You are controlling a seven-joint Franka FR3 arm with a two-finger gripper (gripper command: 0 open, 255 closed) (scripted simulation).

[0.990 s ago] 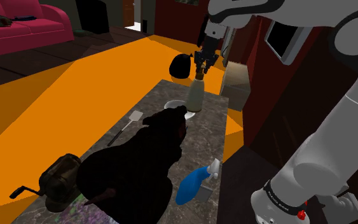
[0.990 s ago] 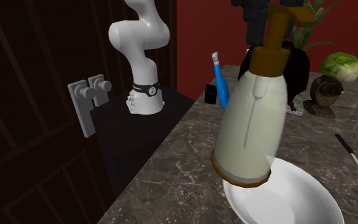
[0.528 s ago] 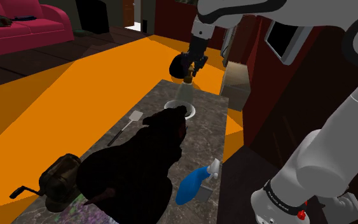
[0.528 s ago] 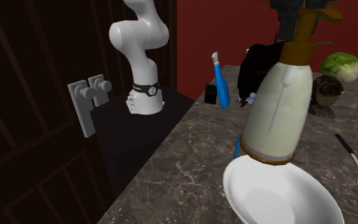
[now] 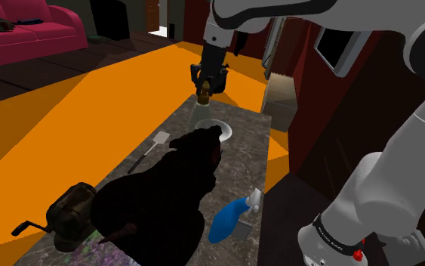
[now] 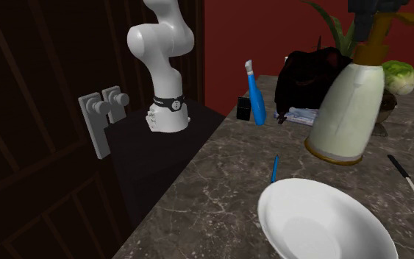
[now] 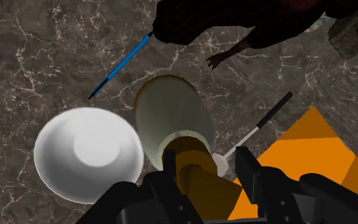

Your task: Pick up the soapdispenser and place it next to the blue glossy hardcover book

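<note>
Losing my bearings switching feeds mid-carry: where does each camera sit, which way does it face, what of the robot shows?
Shoulder view: beside the arm's base, looking down along the table; arm reaches up-left, claw holding the soap bottle.
Second exterior view: low at the table's far end, facing back toward the stand; claw at top edge.
Wrist view: on the hand, looking down past the claw onto the bowl.
Shared: soap bottle and bowl appear in all three.

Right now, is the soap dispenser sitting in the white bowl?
No, the soap dispenser hangs tilted from the hand, clear of the counter and beside the bowl rather than in it.
</note>
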